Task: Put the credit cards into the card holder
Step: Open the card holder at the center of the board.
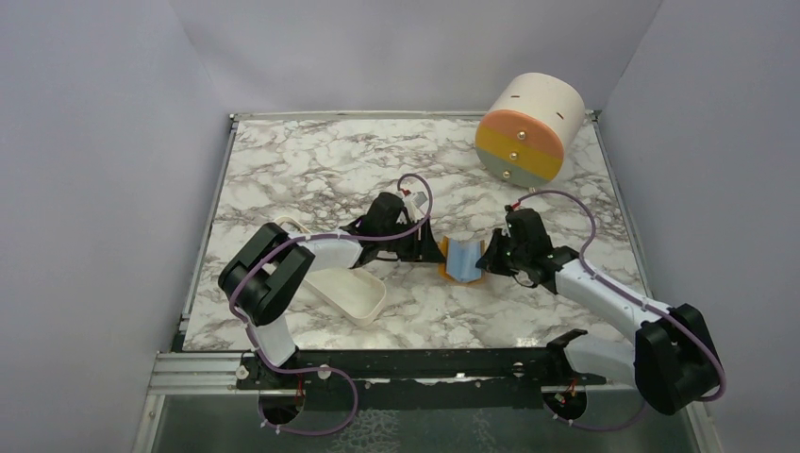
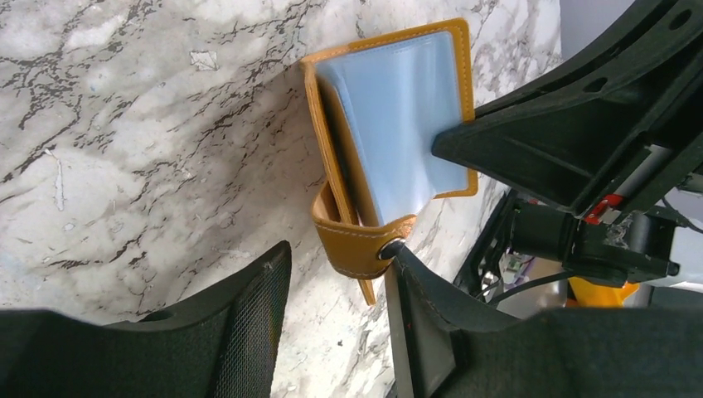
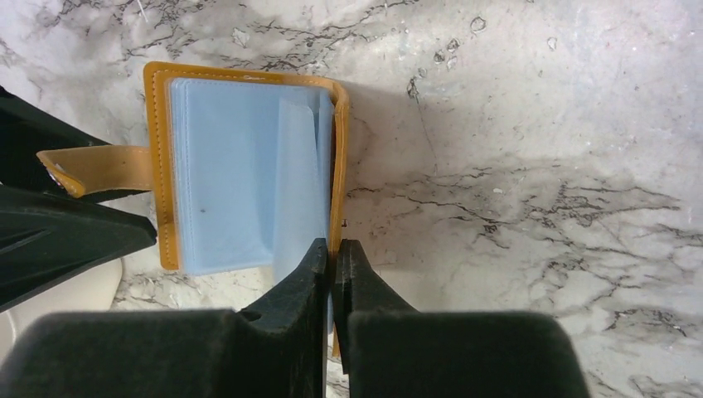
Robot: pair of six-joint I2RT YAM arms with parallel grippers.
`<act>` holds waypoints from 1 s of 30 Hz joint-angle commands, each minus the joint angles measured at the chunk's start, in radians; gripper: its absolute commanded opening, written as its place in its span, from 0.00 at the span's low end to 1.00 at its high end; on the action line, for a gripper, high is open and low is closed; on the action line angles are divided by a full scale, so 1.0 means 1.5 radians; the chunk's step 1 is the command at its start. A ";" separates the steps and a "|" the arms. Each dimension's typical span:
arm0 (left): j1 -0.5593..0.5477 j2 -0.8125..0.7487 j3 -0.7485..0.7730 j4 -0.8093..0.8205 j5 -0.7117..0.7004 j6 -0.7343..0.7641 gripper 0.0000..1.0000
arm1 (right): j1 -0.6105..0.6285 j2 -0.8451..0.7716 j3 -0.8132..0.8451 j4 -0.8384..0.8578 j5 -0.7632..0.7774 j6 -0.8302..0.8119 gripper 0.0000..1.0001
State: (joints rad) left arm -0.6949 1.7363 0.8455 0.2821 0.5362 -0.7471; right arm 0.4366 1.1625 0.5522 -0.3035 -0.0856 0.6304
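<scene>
The right gripper [image 3: 332,253] is pinched closed on the right-hand orange edge of the card holder [image 3: 240,174] (a clear sleeve stands up just beside that edge). The left gripper [image 2: 338,249] stands about half open and clamps nothing; the holder's snap strap [image 2: 365,245] lies in its gap, touching one fingertip. The holder is partly open, blue-grey inside up, near the middle of the marble table [image 1: 311,170], between both grippers. A white tray [image 1: 354,294] sits to the left.

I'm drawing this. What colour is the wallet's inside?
The card holder is pale blue inside, best seen from the right wrist.
</scene>
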 commanded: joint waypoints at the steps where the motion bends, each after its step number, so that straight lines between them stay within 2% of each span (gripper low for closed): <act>1: 0.000 -0.019 -0.010 0.023 0.018 -0.002 0.40 | 0.000 -0.024 0.015 -0.032 -0.003 -0.003 0.01; 3: 0.000 -0.012 -0.008 0.022 0.016 0.002 0.16 | -0.001 -0.032 0.013 -0.027 -0.020 0.003 0.01; 6: -0.001 0.004 -0.002 0.022 0.020 0.007 0.00 | -0.001 -0.046 -0.001 0.014 -0.084 0.024 0.02; 10: -0.002 0.017 -0.003 0.014 0.003 0.015 0.00 | -0.001 -0.058 -0.028 0.075 -0.143 0.071 0.09; 14: -0.002 0.026 -0.005 0.000 -0.009 0.026 0.00 | -0.001 -0.066 -0.072 0.150 -0.166 0.100 0.07; 18: -0.002 0.031 0.004 -0.039 -0.045 0.051 0.00 | -0.001 -0.062 -0.080 0.178 -0.189 0.112 0.07; 21: -0.002 0.034 0.009 -0.057 -0.060 0.063 0.00 | -0.001 -0.071 -0.080 0.187 -0.194 0.119 0.15; 23: -0.002 0.036 0.011 -0.063 -0.066 0.065 0.00 | -0.001 -0.076 -0.079 0.185 -0.188 0.117 0.17; 24: -0.003 0.036 0.011 -0.064 -0.070 0.065 0.00 | -0.001 -0.077 -0.078 0.184 -0.187 0.115 0.15; 26: -0.003 0.037 0.013 -0.074 -0.079 0.067 0.00 | -0.001 -0.076 -0.079 0.184 -0.186 0.109 0.03; 30: -0.003 0.039 0.016 -0.082 -0.083 0.068 0.00 | -0.001 -0.074 -0.081 0.169 -0.160 0.097 0.01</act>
State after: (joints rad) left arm -0.6952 1.7866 0.8413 0.1818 0.4435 -0.6689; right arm 0.4366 1.0653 0.4305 -0.0811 -0.3309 0.7891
